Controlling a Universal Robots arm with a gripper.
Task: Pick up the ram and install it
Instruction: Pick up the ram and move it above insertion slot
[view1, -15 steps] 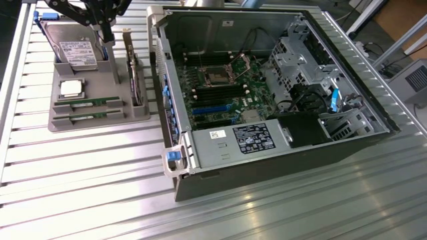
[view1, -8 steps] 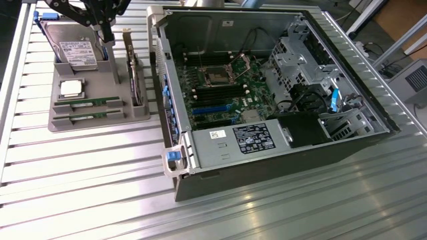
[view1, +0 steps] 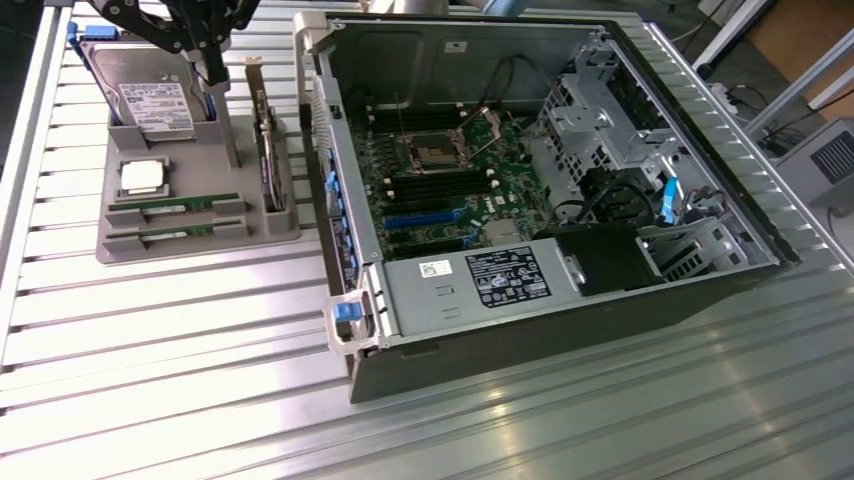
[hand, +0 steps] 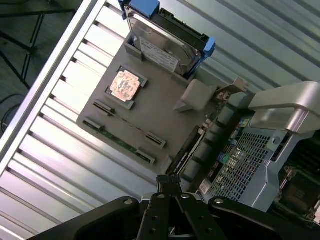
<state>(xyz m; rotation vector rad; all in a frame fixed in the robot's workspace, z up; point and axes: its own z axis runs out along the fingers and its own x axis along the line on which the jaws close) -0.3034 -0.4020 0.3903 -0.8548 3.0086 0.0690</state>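
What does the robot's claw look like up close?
The gripper is matte black throughout: two slim, square-tipped fingers carried on angular bars, joined by small silvery pivot pins. From the exterior view it reads as a frame of crossed black struts narrowing to a thin tip.

Computer case (view1: 534, 345), hard drive (view1: 158, 100), processor (view1: 143, 177)

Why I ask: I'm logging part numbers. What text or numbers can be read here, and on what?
None is legible.
White label on the silver hard drive: print too small to read.
Black label on the grey metal power supply: too small.
Small white sticker beside it: blurred.
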